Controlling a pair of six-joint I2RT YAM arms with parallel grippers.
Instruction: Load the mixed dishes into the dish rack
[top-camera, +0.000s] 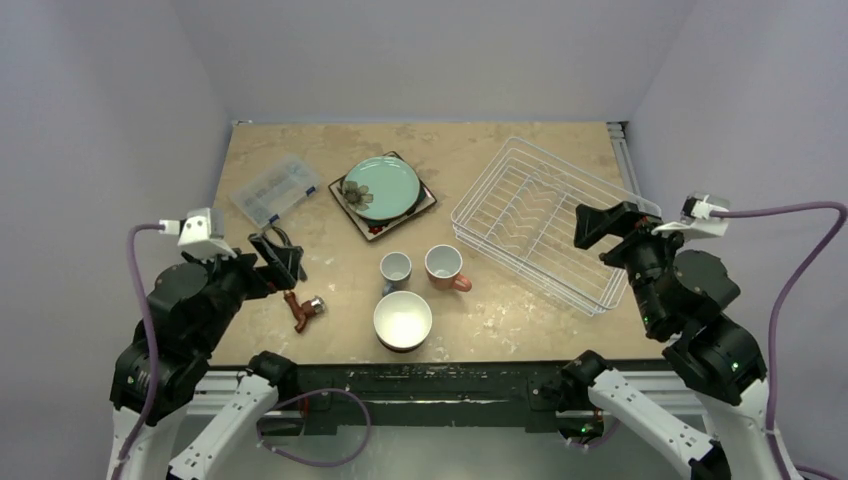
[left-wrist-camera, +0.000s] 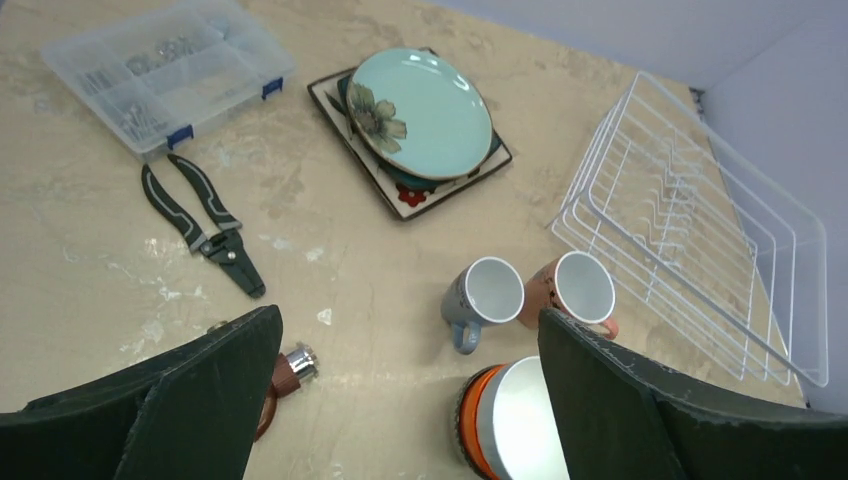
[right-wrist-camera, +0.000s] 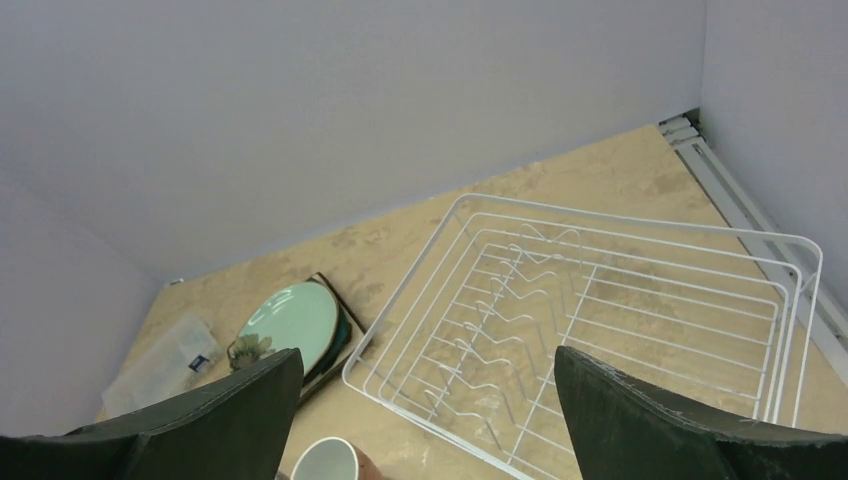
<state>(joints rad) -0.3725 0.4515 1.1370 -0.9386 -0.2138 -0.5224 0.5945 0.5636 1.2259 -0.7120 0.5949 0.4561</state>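
Observation:
The round teal plate (top-camera: 381, 186) lies on the square flower-patterned plate (top-camera: 424, 206) at the table's back middle. The pale blue mug (top-camera: 396, 268) and the pink mug (top-camera: 443, 265) stand side by side in the middle. In front of them the white bowl (top-camera: 402, 320) sits nested in the orange bowl (left-wrist-camera: 472, 425), with a dark bowl outermost. The white wire dish rack (top-camera: 545, 215) stands empty at the right. My left gripper (top-camera: 285, 260) is open and empty, above the table left of the mugs. My right gripper (top-camera: 600, 224) is open and empty, above the rack's near right part.
A clear plastic compartment box (top-camera: 275, 188) lies at the back left. Black-handled pliers (left-wrist-camera: 200, 225) lie in front of it, under my left gripper. A small brown and chrome object (top-camera: 303, 308) lies left of the bowls. Walls close in the back and both sides.

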